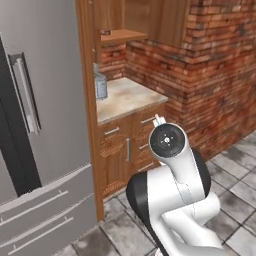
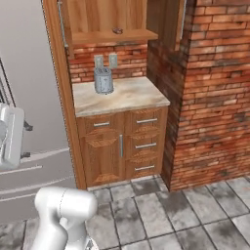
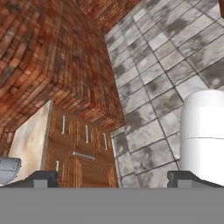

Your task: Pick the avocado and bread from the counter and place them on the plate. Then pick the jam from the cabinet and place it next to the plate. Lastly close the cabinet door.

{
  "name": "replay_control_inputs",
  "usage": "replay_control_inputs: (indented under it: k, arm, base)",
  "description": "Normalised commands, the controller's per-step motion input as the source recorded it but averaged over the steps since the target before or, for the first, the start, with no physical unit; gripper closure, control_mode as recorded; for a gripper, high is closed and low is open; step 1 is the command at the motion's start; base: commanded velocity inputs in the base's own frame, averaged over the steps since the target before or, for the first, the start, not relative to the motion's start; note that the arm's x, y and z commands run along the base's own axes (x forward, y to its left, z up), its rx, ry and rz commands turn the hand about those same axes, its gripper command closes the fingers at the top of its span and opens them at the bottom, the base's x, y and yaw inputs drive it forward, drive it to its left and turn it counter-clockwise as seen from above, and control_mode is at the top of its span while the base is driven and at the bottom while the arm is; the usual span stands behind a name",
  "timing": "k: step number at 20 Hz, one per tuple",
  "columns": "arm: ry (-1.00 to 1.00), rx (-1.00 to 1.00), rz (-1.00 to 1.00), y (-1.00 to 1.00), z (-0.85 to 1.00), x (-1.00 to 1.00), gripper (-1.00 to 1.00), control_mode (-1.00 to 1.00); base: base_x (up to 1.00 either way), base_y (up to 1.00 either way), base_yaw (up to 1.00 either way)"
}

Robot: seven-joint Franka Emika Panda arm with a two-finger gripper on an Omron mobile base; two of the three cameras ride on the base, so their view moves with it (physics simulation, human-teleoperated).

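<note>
Between fridge and brick, beige counter (image 2: pixel 127 97)

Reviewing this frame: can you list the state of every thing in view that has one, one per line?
Beige mottled stone counter: carries only a toaster.
Grey metal toaster: upright at the counter's back, against the brick wall.
Brown wooden base cupboards: door and drawers shut.
Grey refrigerator: doors shut.
Wooden wall shelf: a small dark item on it.
Gripper: open, holding nothing.
</note>
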Motion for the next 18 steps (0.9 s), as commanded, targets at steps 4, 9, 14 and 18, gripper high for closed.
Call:
replay_control_inputs:
  k: [4, 9, 14, 18]
  arm:
    - [0.00, 0.00, 0.00, 0.00, 0.00, 0.00, -1.00, 1.00]
    - [0.00, 0.00, 0.00, 0.00, 0.00, 0.00, -1.00, 1.00]
    - [0.00, 0.00, 0.00, 0.00, 0.00, 0.00, -1.00, 1.00]
    - [0.00, 0.00, 0.00, 0.00, 0.00, 0.00, -1.00, 1.00]
  base:
    - [0.49, 0.00, -0.36]
    - [0.62, 0.01, -0.31]
    - [0.76, 0.17, -0.19]
    - [0.80, 0.11, -0.08]
